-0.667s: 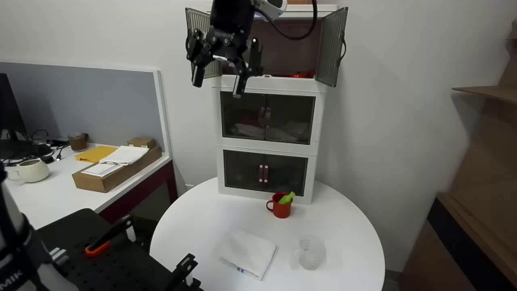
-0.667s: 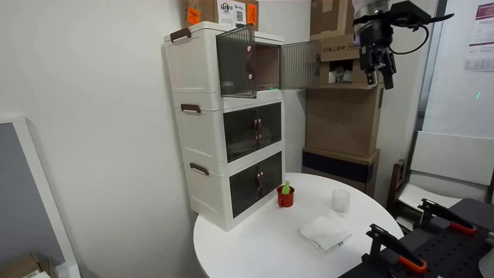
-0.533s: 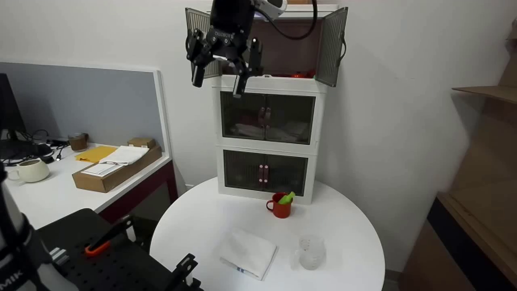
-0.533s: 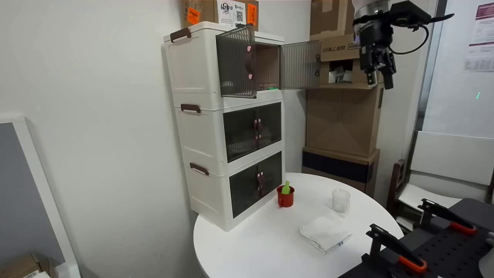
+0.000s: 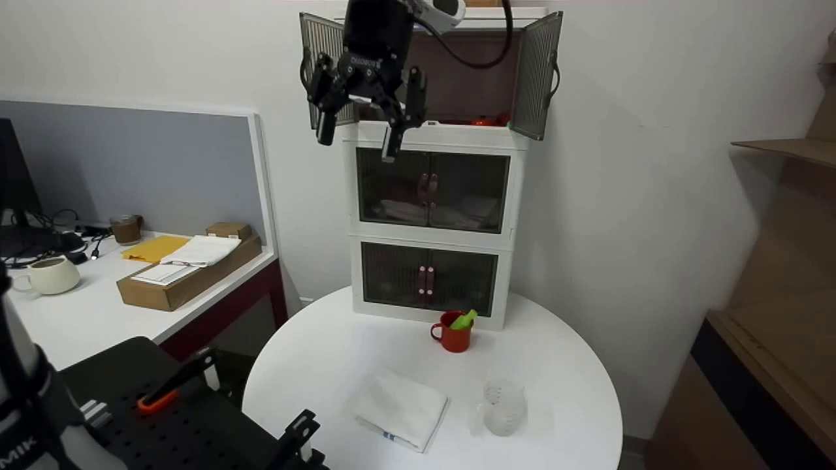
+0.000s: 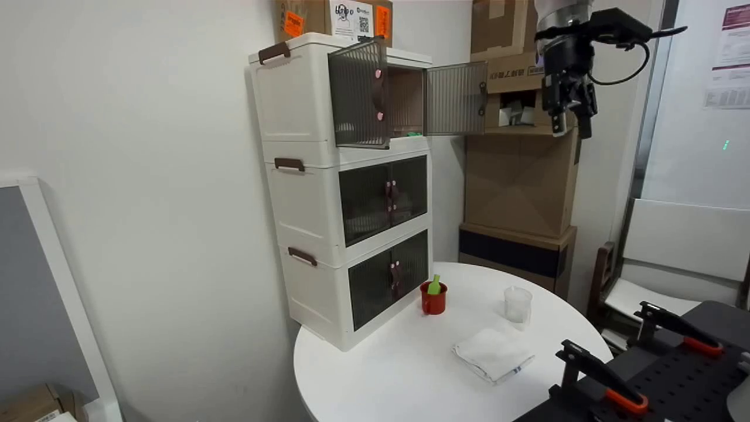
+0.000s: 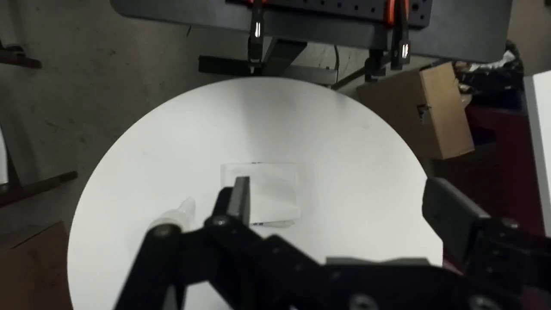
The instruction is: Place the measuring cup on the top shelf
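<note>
The clear, whitish measuring cup point(image 5: 503, 410) stands upright on the round white table, and shows in an exterior view point(image 6: 518, 305). In the wrist view the cup point(image 7: 178, 215) is partly hidden behind my gripper's linkage. The top shelf point(image 5: 477, 91) is the dark brown uppermost compartment of the white cabinet; both its doors stand open. It also shows in an exterior view point(image 6: 406, 97), partly behind a door. My gripper point(image 5: 357, 147) is open and empty, high above the table; it also shows in an exterior view point(image 6: 572, 128) and in the wrist view point(image 7: 338, 196).
A red mug point(image 5: 455, 334) with a green item stands by the cabinet. A folded white cloth point(image 5: 401, 411) lies on the table point(image 5: 313, 365). Small red items point(image 5: 483, 121) sit at the shelf's front. Open doors point(image 5: 537, 75) jut outward. Cardboard boxes point(image 6: 515, 181) are stacked beyond the table.
My gripper has moved slightly lower, a little to the right in an exterior view and to the left in an exterior view. It stays open. The cup and the doors have not moved.
</note>
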Controlling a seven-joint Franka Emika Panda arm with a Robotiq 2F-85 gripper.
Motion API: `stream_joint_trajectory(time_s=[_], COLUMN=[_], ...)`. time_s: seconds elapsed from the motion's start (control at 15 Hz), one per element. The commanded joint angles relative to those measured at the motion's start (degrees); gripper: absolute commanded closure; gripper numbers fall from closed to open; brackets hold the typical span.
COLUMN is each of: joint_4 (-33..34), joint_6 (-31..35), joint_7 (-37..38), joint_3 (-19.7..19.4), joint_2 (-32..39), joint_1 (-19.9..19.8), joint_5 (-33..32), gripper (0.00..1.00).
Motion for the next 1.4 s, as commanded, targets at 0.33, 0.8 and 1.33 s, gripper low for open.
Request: stream_joint_trajectory(time_s=[0.33, 0.8, 1.33], joint_4=[-9.76, -0.96, 22.42], joint_6=[38.77, 51.09, 50.40], joint_7=[-2.63, -0.08, 12.81], joint_3=[-6.08, -1.46, 3.23], joint_2=[15.66, 41.74, 69.40], joint_1=[-1.83, -7.77, -13.24], joint_5=[18.64, 30.64, 24.33], gripper=[0.00, 0.00, 0.00])
